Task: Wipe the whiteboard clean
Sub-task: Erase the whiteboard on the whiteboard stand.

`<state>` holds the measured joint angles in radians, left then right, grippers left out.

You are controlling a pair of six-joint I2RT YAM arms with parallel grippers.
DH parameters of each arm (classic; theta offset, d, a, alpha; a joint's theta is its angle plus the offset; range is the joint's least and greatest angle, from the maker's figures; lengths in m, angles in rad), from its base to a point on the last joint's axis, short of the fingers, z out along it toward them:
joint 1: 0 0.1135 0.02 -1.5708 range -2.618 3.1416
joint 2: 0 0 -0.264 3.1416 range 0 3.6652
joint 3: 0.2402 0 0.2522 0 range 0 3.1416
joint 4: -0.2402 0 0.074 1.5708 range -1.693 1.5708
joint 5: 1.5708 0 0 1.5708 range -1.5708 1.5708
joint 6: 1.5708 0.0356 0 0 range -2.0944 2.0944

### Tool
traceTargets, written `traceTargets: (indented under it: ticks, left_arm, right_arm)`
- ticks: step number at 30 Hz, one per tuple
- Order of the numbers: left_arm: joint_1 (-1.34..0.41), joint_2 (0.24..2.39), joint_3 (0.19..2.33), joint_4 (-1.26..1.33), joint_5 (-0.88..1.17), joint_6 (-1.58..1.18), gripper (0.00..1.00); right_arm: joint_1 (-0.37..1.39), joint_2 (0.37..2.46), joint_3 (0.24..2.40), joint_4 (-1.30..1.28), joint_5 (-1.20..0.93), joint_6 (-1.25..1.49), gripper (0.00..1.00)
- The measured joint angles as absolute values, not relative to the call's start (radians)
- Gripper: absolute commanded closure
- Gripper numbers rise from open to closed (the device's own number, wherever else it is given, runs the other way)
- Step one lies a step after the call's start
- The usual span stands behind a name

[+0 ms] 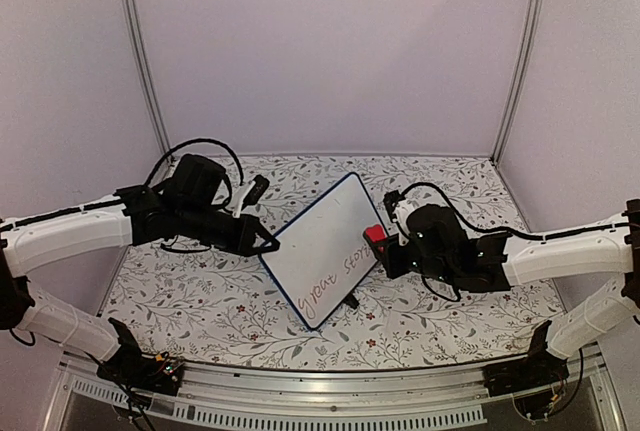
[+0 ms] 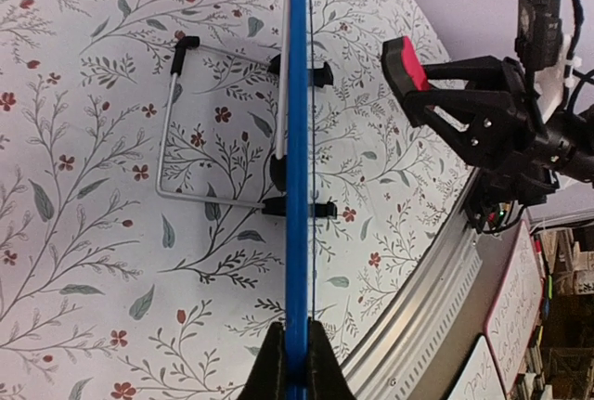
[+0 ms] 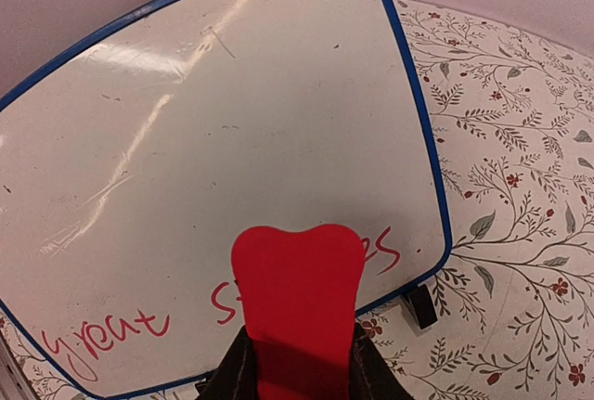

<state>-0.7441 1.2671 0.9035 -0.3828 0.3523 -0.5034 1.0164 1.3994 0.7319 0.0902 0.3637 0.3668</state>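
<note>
1. At the left claw (image 2: 295, 363): squeezed shut on the thin blue rim of the whiteboard (image 2: 297, 140), one finger on each side, at the board's left edge.
2. At the right claw (image 3: 299, 367): squeezed shut on a red eraser (image 3: 297, 298), sticking out past the fingers.
3. Just past the eraser: held close to the front of the board, over the red writing (image 3: 102, 335), but with a gap seen from the side, so not touching.
4. On the board: red words along the bottom edge, "great" and then a word half hidden by the eraser; white and shiny above, with a few faint marks.
5. Under and behind the board: two black clips (image 2: 320, 208) on the rim and a bent wire leg (image 2: 167, 140) out the back, down on the table.
6. Around it all: standing in the middle of a flowery tablecloth (image 1: 200, 301), between the two arms, turned slantwise; plain pale walls (image 1: 330, 51) at the back and sides.
</note>
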Motion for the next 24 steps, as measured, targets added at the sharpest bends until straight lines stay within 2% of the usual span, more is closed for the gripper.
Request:
traceTargets:
  ticks: [14, 24]
  left_arm:
    - [-0.743, 1.296, 1.008, -0.382, 0.291, -0.449, 1.00]
    - [-0.739, 1.395, 1.110, -0.386, 0.274, -0.404, 1.00]
  right_arm:
    - [1.016, 1.379, 0.723, 0.098, 0.363, 0.367, 0.77]
    - [1.021, 1.379, 0.720, 0.107, 0.353, 0.366, 0.77]
